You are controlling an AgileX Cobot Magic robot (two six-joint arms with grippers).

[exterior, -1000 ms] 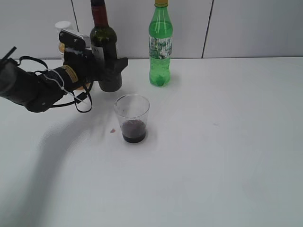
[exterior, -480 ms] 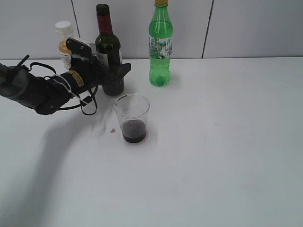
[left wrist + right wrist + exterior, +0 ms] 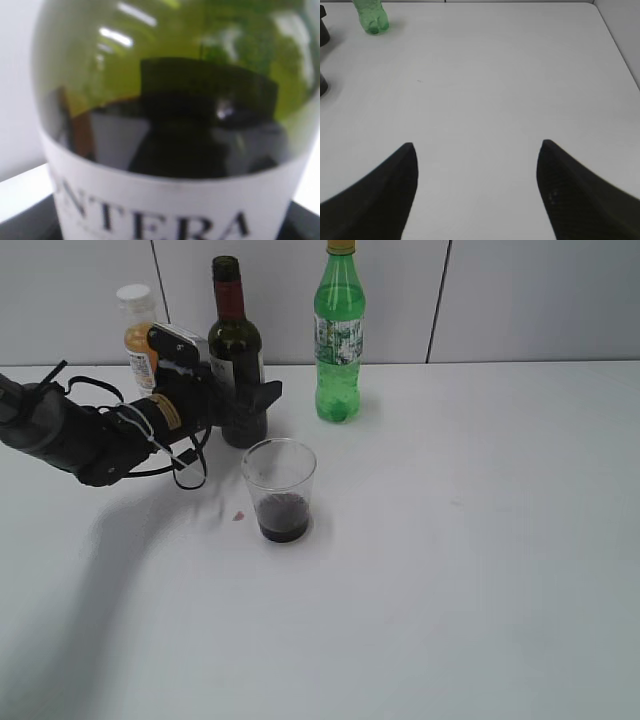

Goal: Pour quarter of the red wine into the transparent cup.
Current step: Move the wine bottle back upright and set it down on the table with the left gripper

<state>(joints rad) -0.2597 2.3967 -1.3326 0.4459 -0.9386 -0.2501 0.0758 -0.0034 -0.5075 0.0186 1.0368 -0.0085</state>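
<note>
We find the wine bottle upright at the back left of the white table, its base looking to be down on the surface, with the left gripper closed around its lower body at label height. The transparent cup stands just in front of the bottle and a little to its right, apart from it, with a shallow pool of red wine in its bottom. We judge the pour is done and the step in hand is setting the bottle back and letting go. The next move calls for the jaws to part cleanly and the arm to back away toward the left without nudging the bottle or sweeping the cup; the orange juice bottle sits close behind the arm, so little room there. A small reddish spot on the table left of the cup may be a spill. The right gripper hangs spread wide over bare table, well apart from everything. Hard to make out: the left wrist view is filled by blurred green glass and label, so the fingers' contact is not shown there. The wine level inside the dark bottle is unreadable. The green plastic bottle stands clear to the right.
</note>
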